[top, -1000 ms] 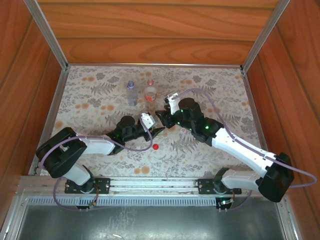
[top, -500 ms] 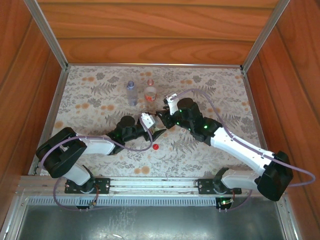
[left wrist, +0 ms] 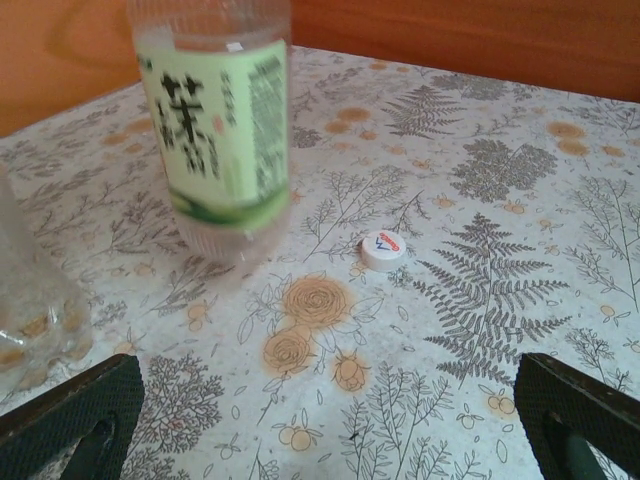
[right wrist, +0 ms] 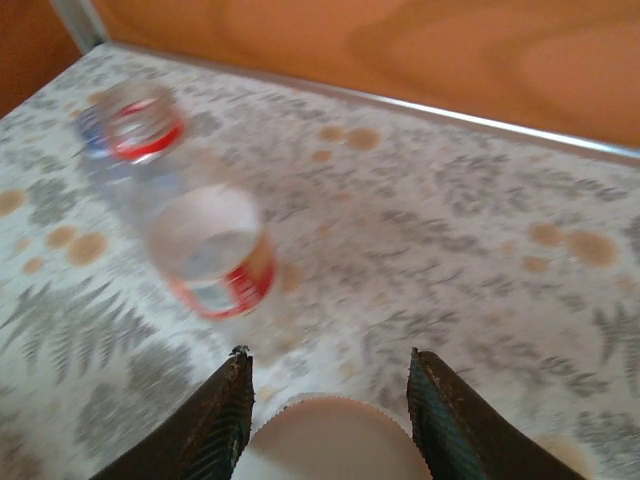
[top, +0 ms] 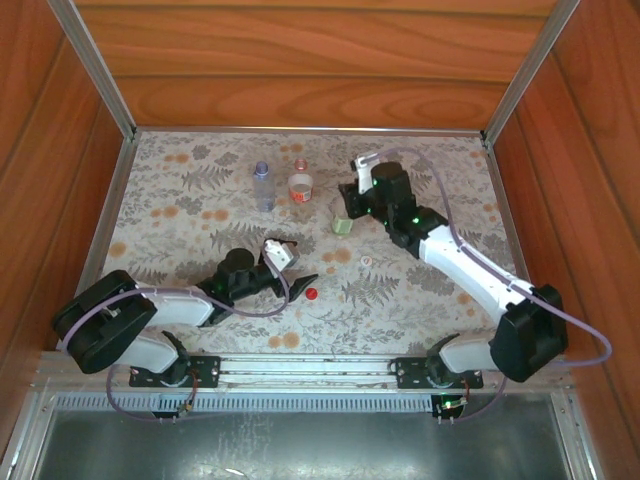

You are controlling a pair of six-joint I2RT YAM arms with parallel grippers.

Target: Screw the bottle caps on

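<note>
So compared to a second ago: the two arms were bunched up together mid-table, and now they've split. The left gripper [top: 298, 266] has backed off toward the near-left and its jaws have swung wide apart with nothing between them. The right gripper [top: 345, 208] has shifted toward the far right with the green-label bottle [top: 343, 224] under it.

That bottle is held upright above the flowery table [top: 430, 170], long axis vertical, neck up. The right fingers are pinched on a ribbed white cap [right wrist: 330, 445] at its top.

The small white cap [top: 366, 262] and the red cap [top: 312, 294] haven't budged and lie flat on the table, near the left gripper. The red-label bottle [top: 300, 186] and bluish bottle [top: 262, 186] stand side by side farther back, also upright.
</note>
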